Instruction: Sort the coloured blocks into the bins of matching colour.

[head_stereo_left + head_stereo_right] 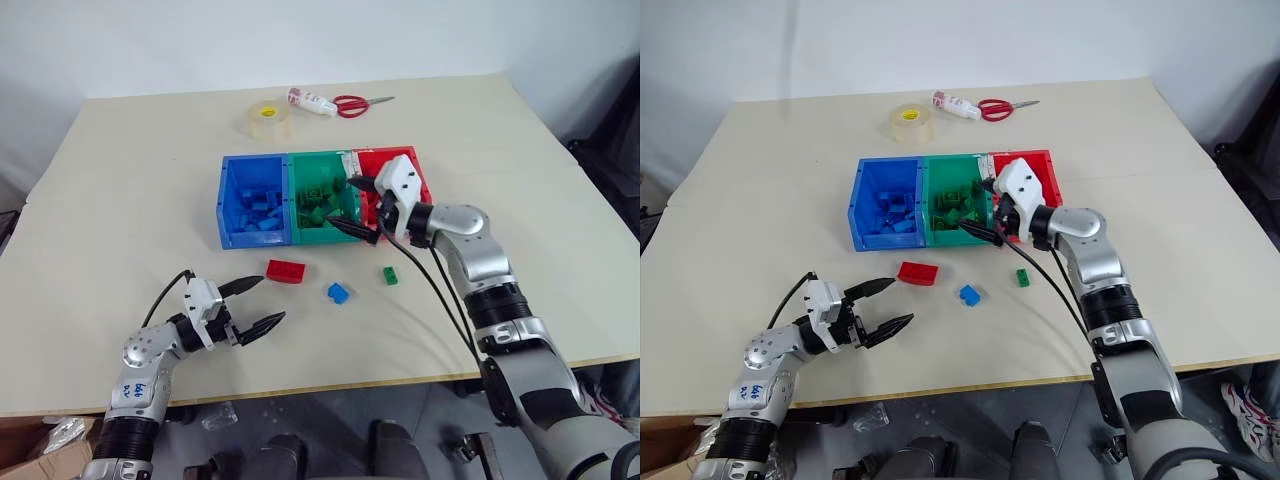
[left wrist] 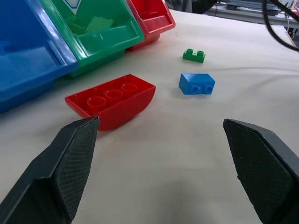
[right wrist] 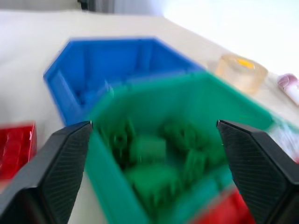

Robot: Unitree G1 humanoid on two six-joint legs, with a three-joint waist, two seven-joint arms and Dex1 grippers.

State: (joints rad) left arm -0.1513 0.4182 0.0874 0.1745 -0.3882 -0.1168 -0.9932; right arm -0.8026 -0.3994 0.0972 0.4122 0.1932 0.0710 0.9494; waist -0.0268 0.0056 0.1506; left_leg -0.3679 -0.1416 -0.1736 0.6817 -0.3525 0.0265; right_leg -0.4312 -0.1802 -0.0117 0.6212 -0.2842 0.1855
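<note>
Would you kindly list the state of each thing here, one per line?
Left gripper: open, empty.
Right gripper: open, empty, over the green bin.
Blue bin: holds blue blocks.
Green bin: holds green blocks.
Red block: loose on table.
Blue block: loose on table.
Green block: loose on table.

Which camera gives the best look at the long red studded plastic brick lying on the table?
The left wrist view: the long red studded plastic brick lies close and sharp there, its round openings facing the camera. Both eye views show it small in front of the blue plastic bin. The right wrist view catches a blurred red piece at its edge.
</note>
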